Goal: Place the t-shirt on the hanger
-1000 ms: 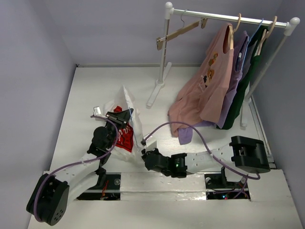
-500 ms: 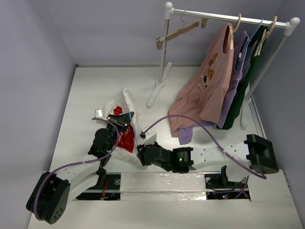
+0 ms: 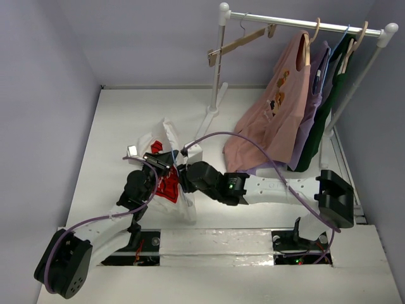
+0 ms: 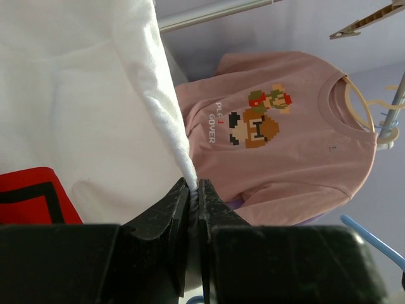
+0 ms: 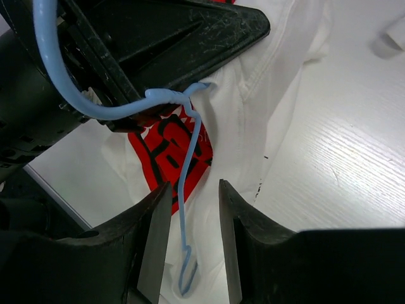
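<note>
The white t-shirt with the red graphic hangs bunched over the table at left centre. My left gripper is shut on a white fold of the shirt, with the cloth pinched between the fingertips. My right gripper is right beside it, open. In the right wrist view the thin light-blue wire hanger runs between the open jaws, close to the left finger, in front of the red graphic. The hanger's hook curves past the left gripper's black body.
A white clothes rack stands at the back right with a pink shirt, a lilac garment, a dark green garment and a tan wooden hanger. The rack's foot is just behind the shirt. The small pale object at my left gripper is its wrist camera.
My right arm has swung from the near table edge up and left to the shirt, beside my left gripper. My left gripper has stayed put, holding the shirt.
</note>
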{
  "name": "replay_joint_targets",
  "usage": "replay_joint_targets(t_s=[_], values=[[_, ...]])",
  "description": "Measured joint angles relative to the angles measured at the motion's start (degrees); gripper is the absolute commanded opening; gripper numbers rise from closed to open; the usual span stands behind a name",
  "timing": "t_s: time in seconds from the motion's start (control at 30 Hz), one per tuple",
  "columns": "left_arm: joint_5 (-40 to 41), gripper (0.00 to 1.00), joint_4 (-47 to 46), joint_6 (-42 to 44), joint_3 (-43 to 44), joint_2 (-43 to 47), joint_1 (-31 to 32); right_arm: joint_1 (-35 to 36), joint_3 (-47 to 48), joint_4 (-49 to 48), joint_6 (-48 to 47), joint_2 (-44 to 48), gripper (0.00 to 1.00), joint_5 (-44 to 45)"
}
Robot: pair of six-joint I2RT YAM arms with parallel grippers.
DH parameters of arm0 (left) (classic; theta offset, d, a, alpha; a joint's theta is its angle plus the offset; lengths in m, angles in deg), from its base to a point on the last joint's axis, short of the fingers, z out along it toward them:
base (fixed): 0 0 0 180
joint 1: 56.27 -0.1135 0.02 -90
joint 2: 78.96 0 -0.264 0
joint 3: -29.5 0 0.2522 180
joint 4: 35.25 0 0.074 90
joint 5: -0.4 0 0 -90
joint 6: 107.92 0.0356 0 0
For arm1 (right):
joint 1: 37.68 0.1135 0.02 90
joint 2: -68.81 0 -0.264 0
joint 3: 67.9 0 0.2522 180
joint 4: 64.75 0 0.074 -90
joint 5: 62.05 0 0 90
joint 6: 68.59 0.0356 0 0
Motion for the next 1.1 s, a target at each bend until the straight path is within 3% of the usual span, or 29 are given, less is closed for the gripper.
replay_joint_targets(t_s=[0.13, 0.37, 0.5, 0.53, 0.6, 0.63, 0.67, 0.8, 0.9, 1.1], values=[[-0.2, 0.0, 0.8, 0.7, 0.2, 0.0, 0.0, -0.7, 1.3, 0.1, -1.1, -1.4, 0.4, -1.5], [-0.5, 0.0, 2.4, 1.8, 0.3, 1.2, 0.0, -2.3, 2.8, 0.2, -1.5, -4.0, 0.29, -3.4], [-0.3, 0.0, 4.1, 2.3, 0.4, 2.4, 0.0, -2.1, 3.7, 0.1, -1.4, -5.0, 0.1, -3.8], [-0.2, 0.0, 4.5, 2.4, 0.5, 2.7, 0.0, -2.1, 3.7, 0.2, -1.0, -5.0, 0.0, -3.5], [0.4, 0.0, 5.2, 2.7, 0.7, 3.3, -0.1, -2.3, 3.7, 0.4, -0.5, -4.9, 0.0, -2.6], [0.7, 0.05, 5.6, 2.9, 0.8, 3.6, -0.1, -2.3, 3.7, 0.5, -0.3, -4.9, 0.0, -2.1], [0.9, 0.19, 6.0, 3.2, 0.8, 3.8, -0.1, -2.3, 3.6, 0.6, -0.3, -4.8, 0.0, -1.8], [1.3, 0.55, 9.3, 4.7, 1.9, 4.8, 0.0, -2.3, 2.1, 0.4, -0.2, -3.8, 0.0, -0.7], [2.5, 0.66, 13.5, 6.7, 5.0, 4.9, 0.0, -2.3, 0.1, 0.2, 0.3, -1.7, 0.0, -0.3], [3.8, 0.66, 19.2, 10.9, 13.7, 3.0, -2.9, -2.5, -4.2, -0.9, 1.0, 2.6, 0.0, -0.2]])
